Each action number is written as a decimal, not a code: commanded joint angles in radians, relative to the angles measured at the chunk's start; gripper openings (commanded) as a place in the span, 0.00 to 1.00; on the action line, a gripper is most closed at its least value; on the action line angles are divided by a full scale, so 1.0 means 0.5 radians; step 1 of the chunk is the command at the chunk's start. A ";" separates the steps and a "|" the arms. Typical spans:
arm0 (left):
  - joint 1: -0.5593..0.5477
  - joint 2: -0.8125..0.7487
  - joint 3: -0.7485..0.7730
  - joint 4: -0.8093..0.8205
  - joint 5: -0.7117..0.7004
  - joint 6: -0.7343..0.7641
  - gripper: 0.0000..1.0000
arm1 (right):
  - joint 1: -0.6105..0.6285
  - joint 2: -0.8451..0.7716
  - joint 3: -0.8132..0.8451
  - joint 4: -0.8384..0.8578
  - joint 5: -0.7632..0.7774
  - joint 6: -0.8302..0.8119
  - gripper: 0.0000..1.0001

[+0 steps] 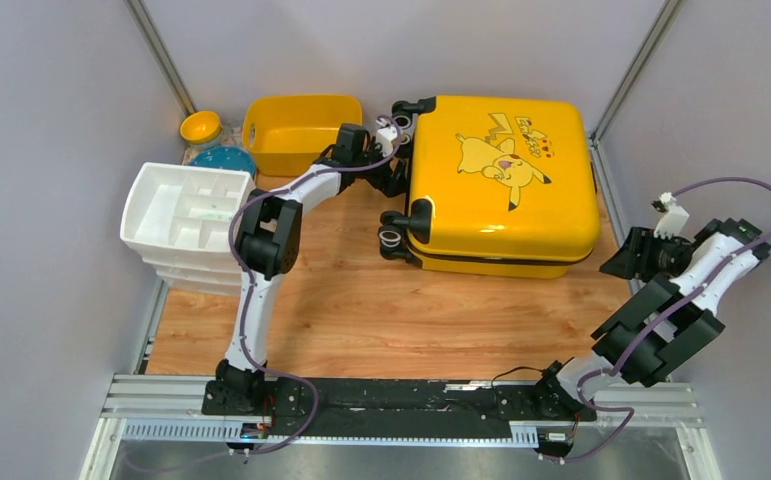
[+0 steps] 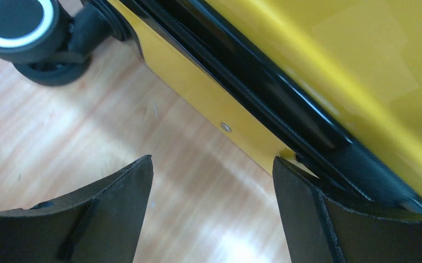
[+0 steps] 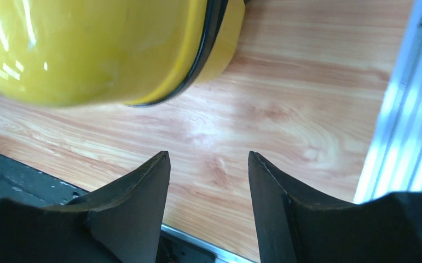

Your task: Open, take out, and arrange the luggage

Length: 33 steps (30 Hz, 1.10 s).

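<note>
The luggage (image 1: 501, 180) is a yellow hard-shell suitcase with a Pikachu print. It lies flat and closed at the back right of the wooden table, black wheels (image 1: 397, 238) toward the left. My left gripper (image 1: 393, 170) stands open at its wheel side, between the two wheels. In the left wrist view the open left gripper (image 2: 213, 161) has only table between its fingers, and the right fingertip (image 2: 296, 186) sits at the black zipper seam (image 2: 285, 109). My right gripper (image 1: 621, 255) hangs open off the luggage's near right corner (image 3: 99, 49), with bare wood between the fingers (image 3: 208, 156).
A plain yellow tub (image 1: 301, 130) stands left of the luggage at the back. A white compartmented organiser (image 1: 186, 215) sits on the far left, with a small yellow bowl (image 1: 201, 127) and a blue lid (image 1: 223, 160) behind it. A metal rail (image 3: 400, 109) borders the table's right edge.
</note>
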 commanded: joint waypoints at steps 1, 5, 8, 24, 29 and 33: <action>-0.248 0.177 0.364 0.323 0.350 -0.097 0.90 | -0.130 -0.159 0.040 -0.491 -0.071 -0.480 0.58; -0.322 0.208 0.395 0.461 0.292 -0.208 0.91 | -0.158 -0.276 -0.040 -0.492 -0.046 -0.547 0.58; -0.273 0.129 0.392 0.449 0.319 -0.337 0.93 | -0.155 -0.319 -0.077 -0.553 -0.086 -0.651 0.58; -0.012 -1.696 -1.769 0.722 -0.328 -0.196 0.92 | 0.041 -0.917 -0.451 -0.323 -0.362 -0.422 0.49; -0.144 -2.095 -2.453 1.031 -0.398 -0.128 0.92 | 0.198 -1.319 -0.672 -0.225 -0.270 -0.419 0.50; -0.319 -2.142 -2.749 1.622 -0.619 -0.015 0.92 | 0.317 -1.601 -0.807 -0.142 -0.245 -0.415 0.47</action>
